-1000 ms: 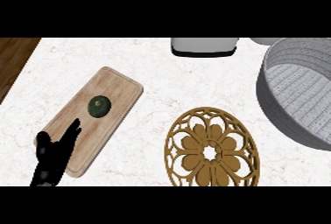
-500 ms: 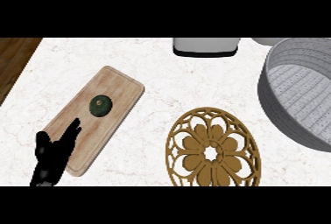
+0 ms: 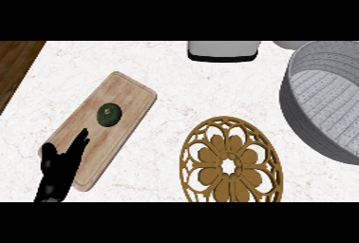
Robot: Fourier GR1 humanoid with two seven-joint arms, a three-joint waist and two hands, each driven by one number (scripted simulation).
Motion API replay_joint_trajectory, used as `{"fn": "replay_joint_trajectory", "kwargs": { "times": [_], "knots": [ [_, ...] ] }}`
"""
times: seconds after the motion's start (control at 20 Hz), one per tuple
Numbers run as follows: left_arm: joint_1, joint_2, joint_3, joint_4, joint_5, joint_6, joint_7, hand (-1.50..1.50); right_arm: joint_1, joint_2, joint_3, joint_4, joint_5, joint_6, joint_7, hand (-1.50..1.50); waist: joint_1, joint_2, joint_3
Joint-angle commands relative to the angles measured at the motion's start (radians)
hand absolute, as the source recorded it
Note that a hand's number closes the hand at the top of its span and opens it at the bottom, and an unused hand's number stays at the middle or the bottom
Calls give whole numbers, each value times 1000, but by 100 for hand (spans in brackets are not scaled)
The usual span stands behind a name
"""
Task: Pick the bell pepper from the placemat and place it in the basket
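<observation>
At the near end of one wooden board (image 3: 133, 92), one left hand (image 3: 60, 168) is seen, fingers straight, nothing held. One dark green bell pepper (image 3: 108, 114) lies at the board's middle, just beyond the fingertips, untouched. The approach is judged to be the step in hand; next, fingers must be curled round the pepper. Right of the board one openwork mat (image 3: 210, 173) is laid, and farther right one grey basket (image 3: 329, 99).

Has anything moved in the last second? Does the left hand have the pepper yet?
Nothing has visibly changed. The left hand stays open over the near end of the placemat, short of the bell pepper, which lies untouched on it. The basket is where it was.
</observation>
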Motion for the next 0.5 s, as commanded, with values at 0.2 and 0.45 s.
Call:
{"fn": "replay_joint_trajectory", "kwargs": {
  "times": [0.2,0.45],
  "knots": [
    [6,-21,-11,61,-6,-14,10,0,49,-71,26,205,157,-113,-152,150,0,15,-8],
    [29,-17,-3,48,10,-35,21,0,96,-138,26,339,176,-94,-353,150,-3,10,-7]
  ]
}}
